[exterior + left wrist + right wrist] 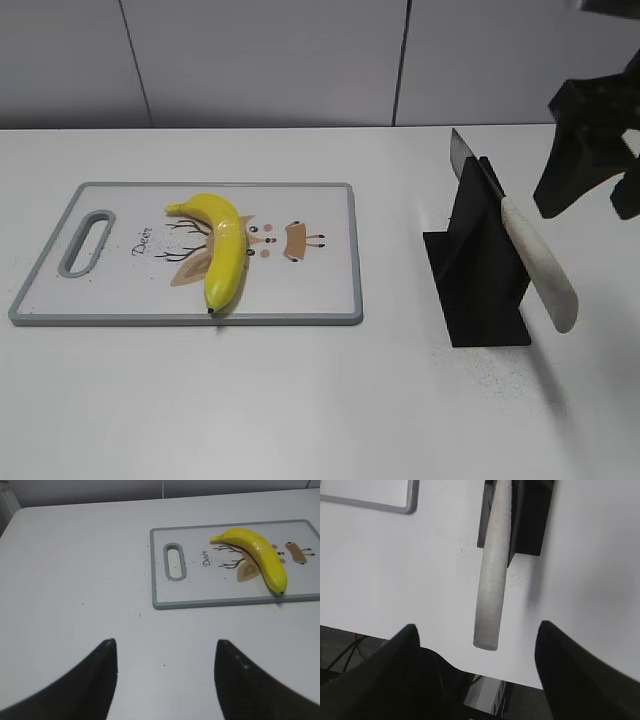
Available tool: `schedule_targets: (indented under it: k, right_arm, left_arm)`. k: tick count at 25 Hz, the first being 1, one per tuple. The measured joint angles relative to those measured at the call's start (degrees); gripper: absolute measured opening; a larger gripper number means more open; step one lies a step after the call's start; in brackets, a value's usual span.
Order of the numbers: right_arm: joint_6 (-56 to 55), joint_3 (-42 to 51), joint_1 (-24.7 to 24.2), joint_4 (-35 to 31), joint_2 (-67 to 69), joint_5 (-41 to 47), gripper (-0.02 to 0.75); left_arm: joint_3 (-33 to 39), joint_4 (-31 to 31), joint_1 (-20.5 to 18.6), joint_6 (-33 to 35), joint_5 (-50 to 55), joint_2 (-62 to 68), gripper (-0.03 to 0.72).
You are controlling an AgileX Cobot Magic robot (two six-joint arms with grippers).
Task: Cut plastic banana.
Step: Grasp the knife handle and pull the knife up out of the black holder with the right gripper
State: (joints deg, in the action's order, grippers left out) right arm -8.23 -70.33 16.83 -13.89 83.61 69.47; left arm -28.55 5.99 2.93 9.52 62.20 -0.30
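From my station, exterior view: the glossy yellow curved plastic banana [225, 250] lies on a white rectangular cutting board with a grey rim [330, 255], left of centre in the frame. Its stem points toward the upper left and its dark tip sits at the board's near edge. The board carries a deer drawing and a slot handle [88, 242] at its left end.

Right of centre stands a black angled knife stand [478, 270] on the white table [300, 400]. A knife with a grey blade and pale off-white handle [540, 265] rests in it, handle sloping down toward the lower right.

The right gripper [590, 150] hangs at the upper right of the frame, above and just beyond the knife. In the right wrist view I see its two dark fingers [410, 670] spread wide at the bottom corners, the knife handle between them higher in the frame, nothing held.

In the left wrist view, the left gripper [165, 680] is likewise spread wide and empty at the bottom edge, with bare table between its fingers. The banana and board sit well apart at the upper right.
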Motion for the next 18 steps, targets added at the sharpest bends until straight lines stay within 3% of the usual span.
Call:
schedule_targets:
  k: [11,18]
  right_arm:
    - [-2.38,0.0,0.3,2.36,12.02,0.05,0.539]
    - [-6.42,0.0,5.02,4.26,14.35,-0.13,0.538]
  left_arm:
    - [0.0,0.0,0.0,0.0,0.0,0.0,0.583]
    - [0.0,0.0,0.0,0.0,0.0,0.0,0.578]
